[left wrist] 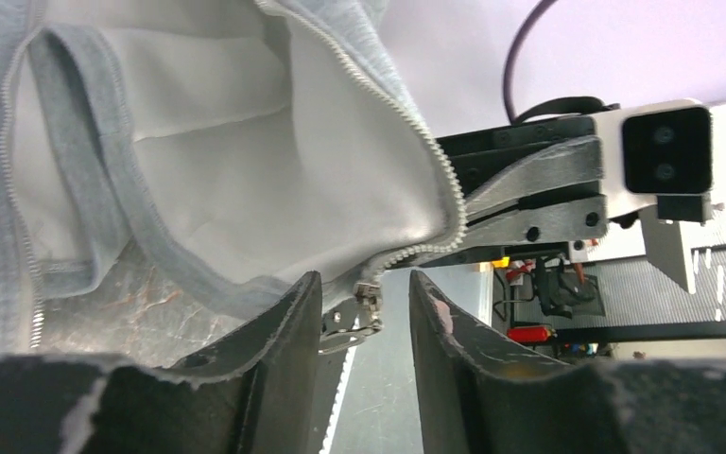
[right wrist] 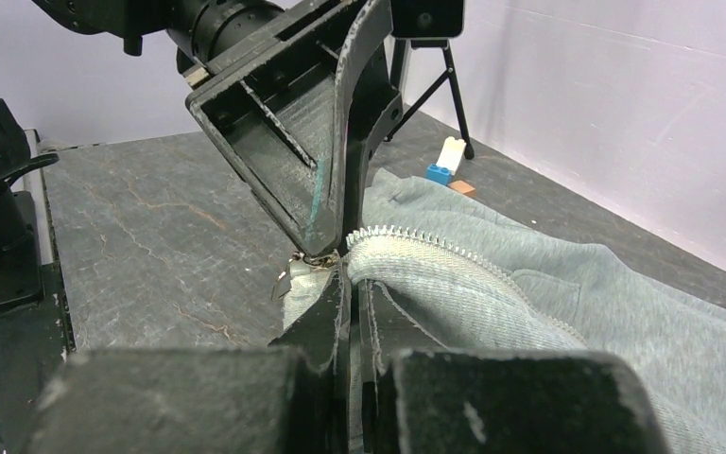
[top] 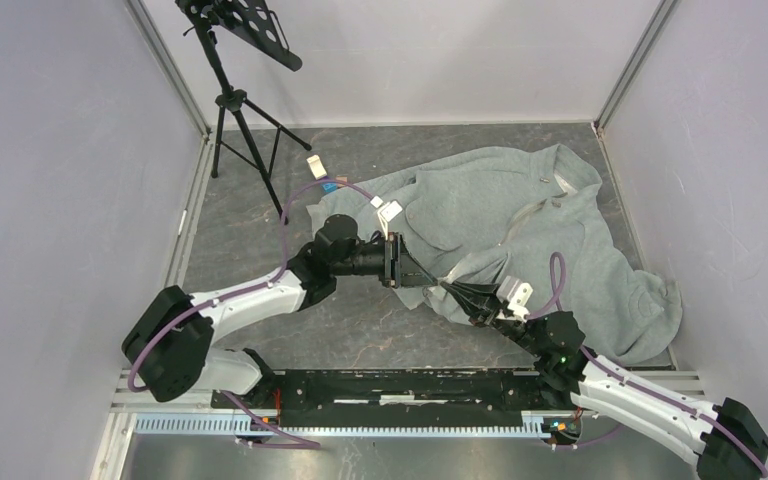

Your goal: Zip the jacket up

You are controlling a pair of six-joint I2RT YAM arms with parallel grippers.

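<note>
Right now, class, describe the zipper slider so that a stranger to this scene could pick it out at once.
Find the big grey-green jacket on the dark table, then its near edge, pinched by the right gripper. Just there, between the parted fingers of the left gripper, sits the zipper slider: the only small shiny metal piece there, ending a row of pale teeth.

We see the jacket (top: pixel 530 215), a large grey-green fleece, lying crumpled and open on the right part of the dark surface (top: pixel 250 250). Its pale zipper (left wrist: pixel 406 128) is not closed. The small metal slider (left wrist: pixel 366 305) sits at the bottom end, where the front corner is raised and the white lining shows.
</note>
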